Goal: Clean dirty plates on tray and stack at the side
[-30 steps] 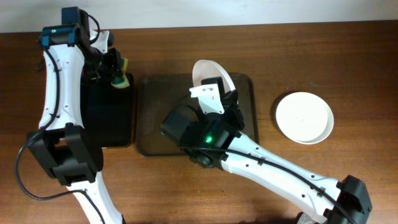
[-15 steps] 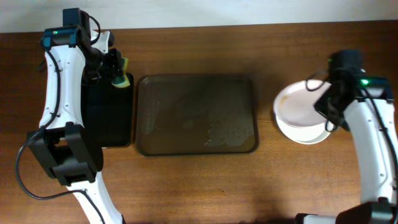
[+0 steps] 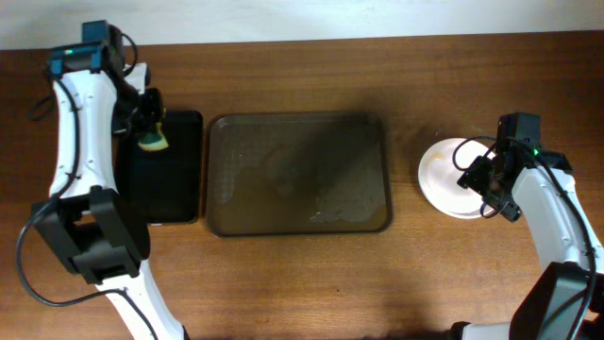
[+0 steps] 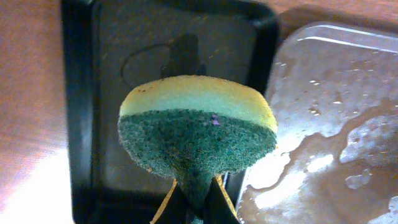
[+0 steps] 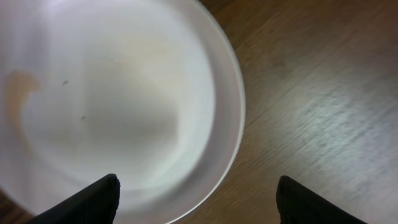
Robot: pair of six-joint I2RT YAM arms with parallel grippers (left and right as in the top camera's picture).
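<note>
The brown tray (image 3: pixel 297 175) lies mid-table, wet, with no plate on it; its wet corner (image 4: pixel 336 124) also shows in the left wrist view. The white plates (image 3: pixel 448 175) sit stacked on the wood to its right and read as one disc from above. My right gripper (image 3: pixel 479 189) hovers open over the stack's right edge. In the right wrist view the top plate (image 5: pixel 118 106) shows a faint brown smear at its left, and nothing is between my right gripper (image 5: pixel 199 205) fingers. My left gripper (image 4: pixel 196 208) is shut on a yellow-and-green sponge (image 4: pixel 199 130) (image 3: pixel 153 140).
A narrow black tray (image 3: pixel 175 189) (image 4: pixel 81 93) lies left of the brown tray, under the sponge. Bare wooden table (image 5: pixel 311 93) surrounds the plate stack. A pale wall edge runs along the table's far side.
My right gripper carried a plate from the brown tray to the stack at the right, then opened and let it go. My left arm shifted the sponge slightly left over the black tray.
</note>
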